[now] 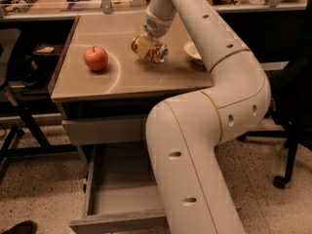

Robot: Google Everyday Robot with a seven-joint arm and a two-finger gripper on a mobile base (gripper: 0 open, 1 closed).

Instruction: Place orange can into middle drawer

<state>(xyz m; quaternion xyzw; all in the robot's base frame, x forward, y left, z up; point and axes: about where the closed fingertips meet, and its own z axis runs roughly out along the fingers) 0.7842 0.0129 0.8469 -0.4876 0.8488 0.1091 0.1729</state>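
1. Over the far middle of the tan tabletop (131, 79), in the camera view, the gripper (146, 43) pointed downward at the end of the white arm (214, 87). It was closed around the orange can (152, 51).
2. The orange can sat tilted in that grasp, its silver end facing the lower right and its upper part hidden by the gripper. Whether its lower edge touched the tabletop could not be told.
3. A red apple (96, 58) stood on the tabletop well to the left of the can, apart from it.
4. A pale bowl (193, 51) sat just right of the can, partly hidden by the arm.
5. Below the tabletop, the top drawer front (102, 129) was closed.
6. Under it, the middle drawer (119, 194) was pulled out toward the camera. Its grey tray showed, with the right part hidden behind the arm's big lower link.
7. A dark shoe (19, 227) lay on the speckled floor at the lower left corner.
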